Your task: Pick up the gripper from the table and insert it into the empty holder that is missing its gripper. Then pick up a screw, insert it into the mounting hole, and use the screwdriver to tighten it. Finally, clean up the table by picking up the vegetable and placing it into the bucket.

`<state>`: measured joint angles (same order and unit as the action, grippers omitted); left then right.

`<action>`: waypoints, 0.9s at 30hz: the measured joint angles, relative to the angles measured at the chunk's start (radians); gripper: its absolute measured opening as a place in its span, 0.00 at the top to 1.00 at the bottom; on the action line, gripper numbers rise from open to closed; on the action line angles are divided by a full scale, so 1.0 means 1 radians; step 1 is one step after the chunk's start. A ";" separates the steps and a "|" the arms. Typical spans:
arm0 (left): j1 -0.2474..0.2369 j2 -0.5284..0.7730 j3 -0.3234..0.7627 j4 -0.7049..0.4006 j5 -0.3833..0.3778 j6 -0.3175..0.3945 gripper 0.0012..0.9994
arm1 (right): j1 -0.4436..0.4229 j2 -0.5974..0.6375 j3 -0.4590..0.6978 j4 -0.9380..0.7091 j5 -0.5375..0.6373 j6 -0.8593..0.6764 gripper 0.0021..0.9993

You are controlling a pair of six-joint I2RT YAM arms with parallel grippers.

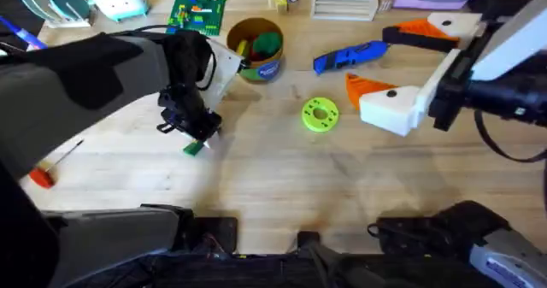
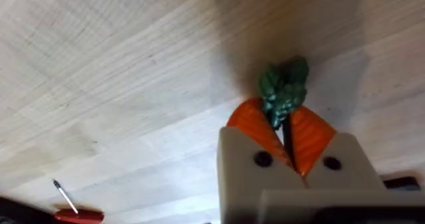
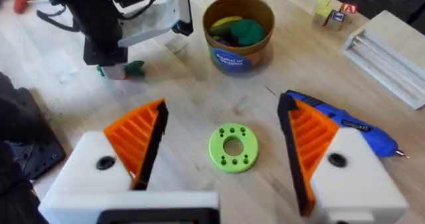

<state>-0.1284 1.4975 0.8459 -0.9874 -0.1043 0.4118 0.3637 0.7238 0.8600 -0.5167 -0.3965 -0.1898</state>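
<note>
Where the left gripper [image 2: 290, 127] meets the table, pinched between its orange pads [image 2: 255, 127]: the vegetable [image 2: 284, 88], leafy tip poking out past the fingertips, resting on or just above the wood. Seen from overhead, same vegetable [image 1: 195, 148] as a small green scrap under the left arm's black wrist, left of centre. Well apart from it, toward the table's far side: the bucket [image 1: 259, 49], upright, already holding yellow, red and green toys. Between vegetable and bucket, only bare table [image 1: 273, 194] and the left arm's own white wrist housing. Just right of the bucket, the screwdriver [image 1: 349, 56] lying flat; nearer the middle, a lime-green disc [image 1: 320, 114]. Off at the left edge, a red-handled tool [image 1: 51, 167], also lying flat. Right gripper [image 3: 222, 144] spread wide, nothing between its fingers, hanging above the disc [image 3: 232, 146] with the screwdriver [image 3: 352, 127] beside one finger. Beyond, the bucket [image 3: 238, 31].
</note>
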 joint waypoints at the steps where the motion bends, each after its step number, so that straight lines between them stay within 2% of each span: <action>1: 0.000 0.000 0.000 0.001 0.000 0.000 0.99 | 0.000 0.000 0.000 0.000 0.000 0.000 0.01; 5: 0.000 -0.009 0.002 0.001 -0.003 0.000 0.98 | 0.000 0.000 0.000 0.000 0.000 0.000 0.01; 8: 0.000 -0.031 0.047 -0.023 -0.005 0.000 0.98 | 0.000 0.000 0.000 0.000 0.000 0.000 0.01; 13: 0.000 -0.056 0.283 -0.034 0.005 0.000 0.98 | 0.000 0.000 0.000 0.000 0.000 0.000 0.01; 17: 0.000 -0.067 0.441 0.088 0.057 -0.031 0.99 | 0.000 0.000 0.000 0.000 0.000 0.000 0.01; 19: 0.000 -0.073 0.475 0.188 0.097 -0.084 0.99 | 0.000 0.000 0.000 0.000 0.000 0.000 0.01; 22: 0.000 -0.077 0.483 0.286 0.160 -0.218 0.99 | 0.000 0.000 0.000 0.000 0.000 0.000 0.01; 25: 0.000 -0.062 0.483 0.317 0.205 -0.380 0.99 | 0.000 0.000 0.000 0.000 0.000 0.000 0.01; 27: 0.000 -0.040 0.483 0.316 0.224 -0.464 0.99 | 0.000 0.000 0.000 0.000 0.000 0.000 0.01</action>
<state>-0.1284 1.4576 1.3289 -0.6719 0.1196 -0.0525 0.3637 0.7238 0.8600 -0.5167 -0.3965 -0.1898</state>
